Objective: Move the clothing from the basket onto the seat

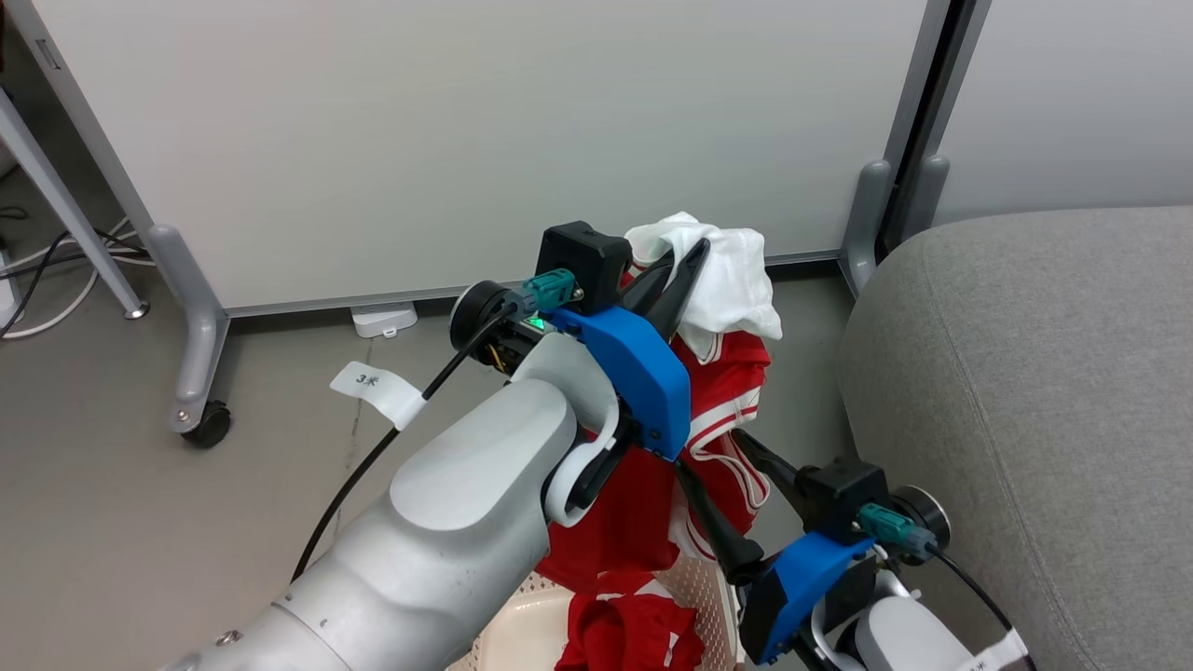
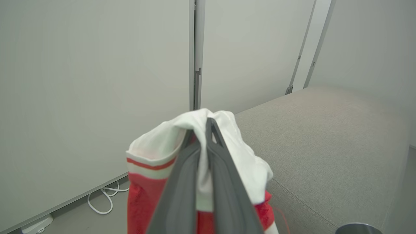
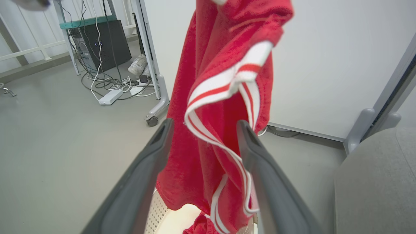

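The red garment [image 1: 718, 410] hangs limp above the basket [image 1: 522, 634], pinched at its white part by my left pincer [image 1: 685, 266], fingers clamped flat on the cloth. It is soft, light and shapeless, and it drapes rather than holding form. I judge a bunched fold or the striped hem the surest hold, since a single thin layer may slip. My right pincer [image 1: 708, 450] stands wide open, a finger on either side of the dangling striped edge, gripping nothing. More red cloth [image 1: 634, 634] lies in the basket, and the grey seat [image 1: 1025, 419] is just to the right.
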Motion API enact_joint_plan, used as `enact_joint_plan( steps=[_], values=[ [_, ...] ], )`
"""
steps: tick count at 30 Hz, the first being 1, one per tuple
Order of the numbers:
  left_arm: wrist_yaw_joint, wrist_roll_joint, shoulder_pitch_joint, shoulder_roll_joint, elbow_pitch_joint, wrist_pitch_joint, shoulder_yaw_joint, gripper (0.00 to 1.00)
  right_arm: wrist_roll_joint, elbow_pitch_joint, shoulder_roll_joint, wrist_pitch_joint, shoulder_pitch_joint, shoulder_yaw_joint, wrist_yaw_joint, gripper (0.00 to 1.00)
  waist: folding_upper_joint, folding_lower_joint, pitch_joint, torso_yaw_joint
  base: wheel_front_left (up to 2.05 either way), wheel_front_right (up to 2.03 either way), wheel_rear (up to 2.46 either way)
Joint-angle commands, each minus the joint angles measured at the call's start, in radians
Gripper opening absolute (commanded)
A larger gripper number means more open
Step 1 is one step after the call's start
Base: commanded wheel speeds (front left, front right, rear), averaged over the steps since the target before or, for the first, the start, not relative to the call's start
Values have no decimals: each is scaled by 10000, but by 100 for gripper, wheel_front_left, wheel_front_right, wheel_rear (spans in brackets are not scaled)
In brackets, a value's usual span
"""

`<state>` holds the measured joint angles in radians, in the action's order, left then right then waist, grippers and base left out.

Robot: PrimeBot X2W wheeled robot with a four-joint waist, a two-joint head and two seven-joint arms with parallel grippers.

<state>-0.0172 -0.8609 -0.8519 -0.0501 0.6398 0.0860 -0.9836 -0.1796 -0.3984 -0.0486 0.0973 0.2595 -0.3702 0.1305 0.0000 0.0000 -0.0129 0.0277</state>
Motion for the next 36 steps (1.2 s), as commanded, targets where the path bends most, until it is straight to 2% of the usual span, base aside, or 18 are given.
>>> enact_joint_plan(
  steps=[1, 11, 12, 13, 14, 15, 26, 27, 28, 29, 30, 36],
  values=[
    [-13, -99, -230, -6, 39, 90, -45, 0, -177, -209, -32, -72, 264, -107, 5, 100, 0, 0, 13, 4, 0, 0, 0],
    [8, -606, -446, -6, 229, 274, -561, 0, -851, -2045, -27, -2, 2066, -966, 5, 100, 0, 0, 100, -48, 0, 0, 0],
    [-5, -654, -464, -6, 235, 300, -610, 0, -913, -2212, -26, -15, 2156, -1109, 5, 91, 0, 0, 105, -56, 0, 0, 0],
    [-23, -699, -486, -9, 237, 328, -666, 0, -987, -2358, -24, -11, 2276, -1221, 5, 36, 0, 0, 111, -66, 0, 0, 0],
    [-40, -732, -517, -8, 240, 334, -719, 0, -1076, -2442, -29, 101, 2411, -1279, 5, 11, 0, 0, 118, -75, 0, 0, 0],
    [-53, -777, -543, -8, 241, 348, -772, 0, -1120, -2567, -29, 160, 2510, -1338, 5, 0, 0, 0, 123, -83, 0, 0, 0],
    [-181, -1171, -673, -6, 562, 576, -1156, 0, -1691, -3327, -27, 888, 2947, -1499, 5, 0, 0, 0, 97, -231, 0, 0, 0],
    [-188, -1202, -680, -6, 578, 593, -1187, 28, -1731, -3364, -26, 913, 2956, -1516, 5, 0, 0, 0, 92, -243, 0, 0, 0],
    [-202, -1228, -693, -8, 604, 599, -1229, 52, -1761, -3410, -27, 932, 2963, -1537, 5, 0, 0, 0, 87, -252, 0, 0, 0],
    [-231, -1255, -699, -8, 623, 606, -1268, 98, -1786, -3438, -27, 969, 2973, -1560, 5, 0, 0, 0, 81, -260, 0, 0, 0],
    [-259, -1263, -709, -8, 644, 620, -1306, 100, -1827, -3457, -27, 995, 2984, -1581, 5, 0, 0, 0, 76, -266, 0, 0, 0],
    [-252, -1398, -614, -7, 756, 678, -1453, 100, -1975, -3494, -27, 1105, 3021, -1670, 5, 0, 0, 0, 55, -289, 0, 0, 0]
  ],
)
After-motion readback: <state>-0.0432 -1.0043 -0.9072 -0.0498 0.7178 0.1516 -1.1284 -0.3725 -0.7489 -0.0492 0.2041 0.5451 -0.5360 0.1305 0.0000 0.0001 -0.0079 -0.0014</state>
